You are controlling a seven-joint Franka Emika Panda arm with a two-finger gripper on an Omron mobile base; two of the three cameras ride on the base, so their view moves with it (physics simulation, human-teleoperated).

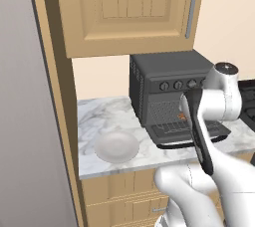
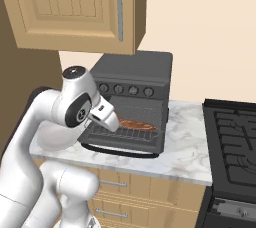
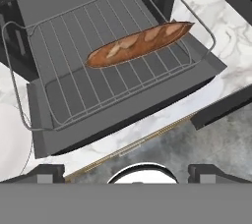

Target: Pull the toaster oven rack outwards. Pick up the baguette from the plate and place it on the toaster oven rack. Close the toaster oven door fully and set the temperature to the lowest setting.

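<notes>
The toaster oven (image 2: 132, 79) stands on the marble counter with its door (image 3: 123, 120) dropped flat open. Its wire rack (image 3: 74, 70) is pulled out over the door. The brown baguette (image 3: 140, 43) lies diagonally on the rack's right half, also seen as the baguette (image 2: 136, 123) inside the oven's mouth. The round pale plate (image 1: 117, 146) sits bare on the counter left of the oven. My gripper (image 3: 127, 171) hovers above the counter's front edge, in front of the door, looking down on the rack. It is open, with nothing between its fingers.
A black stovetop (image 2: 235, 142) lies to the right of the oven. A wooden wall cabinet (image 1: 129, 7) hangs over the counter and a tall side panel (image 1: 55, 96) closes its left end. Four knobs (image 2: 125, 90) run across the oven's front.
</notes>
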